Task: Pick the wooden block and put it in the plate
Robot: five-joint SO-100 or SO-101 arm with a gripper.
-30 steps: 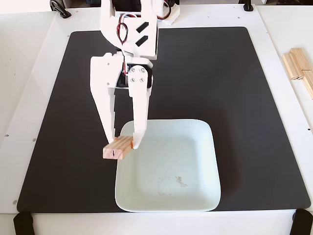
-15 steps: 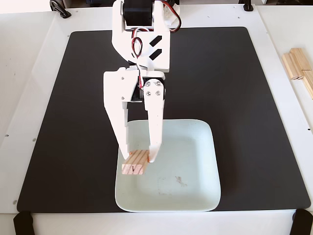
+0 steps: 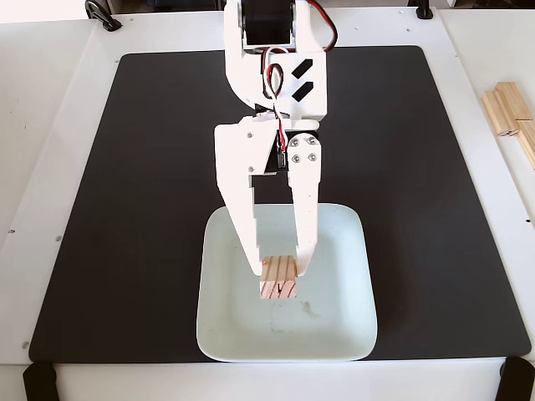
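Pale wooden block (image 3: 279, 281) pinched tight between white gripper (image 3: 280, 270) fingers, right over middle of mint-white plate (image 3: 343, 330). Carry step looks nearly done; drop step next. Cannot tell if block touches plate floor or hangs just above. Next move, by guess: lower a bit, open fingers, lift straight up. Plate holds nothing else, only faint scuff mark (image 3: 311, 312) near block. Black mat (image 3: 125, 209) under plate.

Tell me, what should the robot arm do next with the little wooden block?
Probably lower a little and open. The white two-finger gripper holds the small pale wooden block over the middle of the pale mint square plate, so letting go should land it inside.
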